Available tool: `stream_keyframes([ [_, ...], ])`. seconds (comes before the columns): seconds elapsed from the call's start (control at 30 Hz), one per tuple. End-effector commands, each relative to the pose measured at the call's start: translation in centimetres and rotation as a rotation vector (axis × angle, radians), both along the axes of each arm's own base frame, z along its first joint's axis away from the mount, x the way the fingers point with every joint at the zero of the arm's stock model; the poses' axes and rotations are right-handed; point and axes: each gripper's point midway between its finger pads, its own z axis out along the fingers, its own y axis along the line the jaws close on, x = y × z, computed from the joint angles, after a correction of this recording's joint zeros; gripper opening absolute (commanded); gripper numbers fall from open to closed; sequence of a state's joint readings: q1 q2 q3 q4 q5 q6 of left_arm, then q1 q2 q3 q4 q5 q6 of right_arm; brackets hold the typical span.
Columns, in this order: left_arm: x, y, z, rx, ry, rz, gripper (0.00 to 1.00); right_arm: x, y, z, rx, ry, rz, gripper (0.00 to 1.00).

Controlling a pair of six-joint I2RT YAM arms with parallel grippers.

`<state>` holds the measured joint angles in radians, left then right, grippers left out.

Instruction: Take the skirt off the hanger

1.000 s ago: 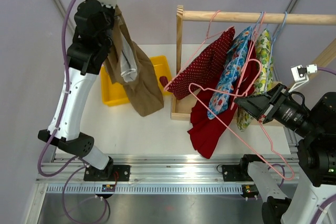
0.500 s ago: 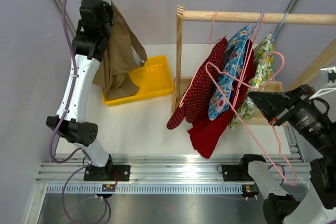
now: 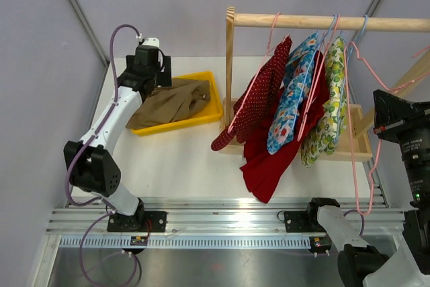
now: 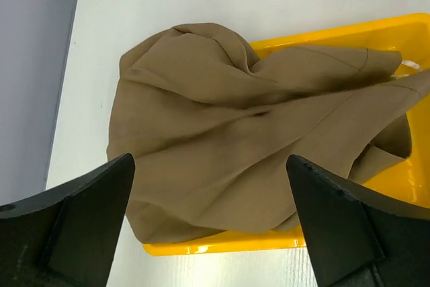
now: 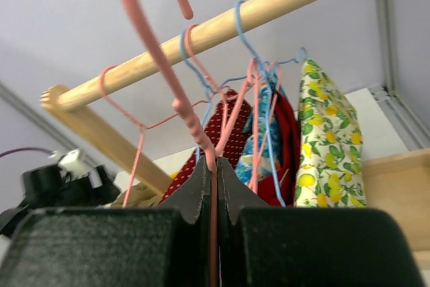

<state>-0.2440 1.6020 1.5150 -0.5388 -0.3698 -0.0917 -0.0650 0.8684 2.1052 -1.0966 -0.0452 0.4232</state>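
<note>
- We are looking past the right gripper (image 5: 213, 166), its fingers pinching the wire of a pink hanger (image 5: 151, 38).
- Behind it, a lemon-print garment (image 5: 322, 139) and a red dotted garment (image 5: 235, 129) are hanging from a wooden rail (image 5: 269, 5).

Skirt (image 3: 171, 101) in tray (image 3: 212, 96), left of rack (image 3: 230, 65)

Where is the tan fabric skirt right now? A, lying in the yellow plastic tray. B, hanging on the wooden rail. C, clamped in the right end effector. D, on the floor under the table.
A: the tan fabric skirt lies crumpled in the yellow plastic tray beneath the open left end effector; the right end effector grips only a pink wire hanger.
</note>
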Motion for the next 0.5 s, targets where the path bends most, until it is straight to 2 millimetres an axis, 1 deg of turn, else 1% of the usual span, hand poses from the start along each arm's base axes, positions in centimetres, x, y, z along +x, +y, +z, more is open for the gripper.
stream_keyframes([
  [0.0,-2.0,0.1,4.0,-0.075,-0.112,0.021,0.99,3.5,-2.9,0.2,-0.031,0.025,-0.145,0.0],
  [0.03,-2.4,0.2,4.1,-0.075,-0.118,0.018,0.99,3.7,-3.2,0.4,-0.034,0.02,-0.159,0.0],
  [0.07,-3.3,0.4,4.5,-0.078,-0.134,0.013,0.99,3.6,-3.3,0.9,-0.037,0.004,-0.168,0.0],
  [0.13,-4.0,0.3,5.0,-0.093,-0.15,0.001,0.99,3.4,-3.8,1.6,-0.046,-0.019,-0.195,0.0],
  [0.27,-4.9,-0.6,5.4,-0.111,-0.184,-0.049,0.99,3.2,-4.6,2.2,-0.061,-0.019,-0.238,0.0],
  [0.3,-4.9,-0.8,5.5,-0.111,-0.191,-0.056,0.99,2.2,-4.2,3.1,-0.054,-0.053,-0.222,0.0],
  [0.37,-4.8,-0.8,5.5,-0.113,-0.19,-0.053,0.99,0.7,-3.4,4.0,-0.04,-0.092,-0.183,0.0],
  [0.4,-4.7,-0.9,5.5,-0.113,-0.186,-0.053,0.99,-0.7,-2.8,5.1,-0.037,-0.134,-0.156,0.0],
  [0.43,-4.6,-0.9,5.4,-0.115,-0.182,-0.054,0.99,-1.5,-2.4,5.4,-0.036,-0.149,-0.14,0.0],
  [0.47,-4.5,-1.0,5.4,-0.119,-0.182,-0.054,0.99,-2.9,-2.0,5.6,-0.026,-0.172,-0.121,0.0],
])
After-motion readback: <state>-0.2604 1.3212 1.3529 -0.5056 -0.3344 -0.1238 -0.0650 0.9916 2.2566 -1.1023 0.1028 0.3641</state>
